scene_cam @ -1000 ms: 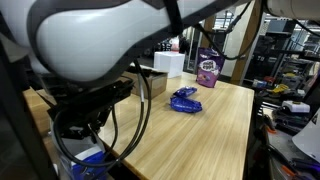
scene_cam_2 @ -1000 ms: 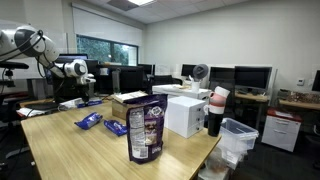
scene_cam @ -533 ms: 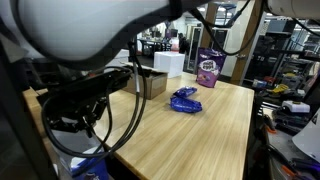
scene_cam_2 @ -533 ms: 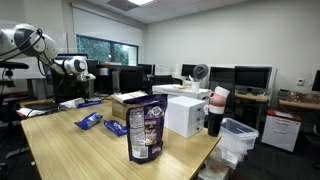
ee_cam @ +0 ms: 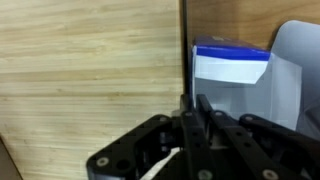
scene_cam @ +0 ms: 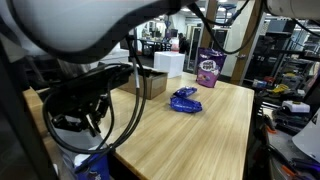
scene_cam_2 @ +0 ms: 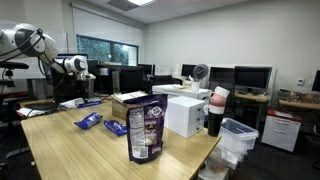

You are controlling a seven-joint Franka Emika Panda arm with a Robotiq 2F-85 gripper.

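Observation:
My gripper (ee_cam: pixel 195 108) has its two black fingers slightly apart with nothing between them. It hangs over the edge of the wooden table (ee_cam: pixel 90 60), next to a blue and white box (ee_cam: pixel 230 65) that lies just beyond the edge. In an exterior view the gripper (scene_cam_2: pixel 82 70) is just above the table's far left corner. On the table lie blue packets (scene_cam_2: pixel 89 121), also seen in an exterior view (scene_cam: pixel 184 100), well away from the gripper.
A purple snack bag (scene_cam_2: pixel 146 128) stands at the table's near end, also visible in an exterior view (scene_cam: pixel 209 68). A cardboard box (scene_cam_2: pixel 128 102), a white box (scene_cam_2: pixel 185 115) and a dark cup (scene_cam_2: pixel 215 115) stand by it. Desks with monitors surround the table.
The arm has shifted a little in both exterior views, with the gripper rising slightly. The things on the table have not moved.

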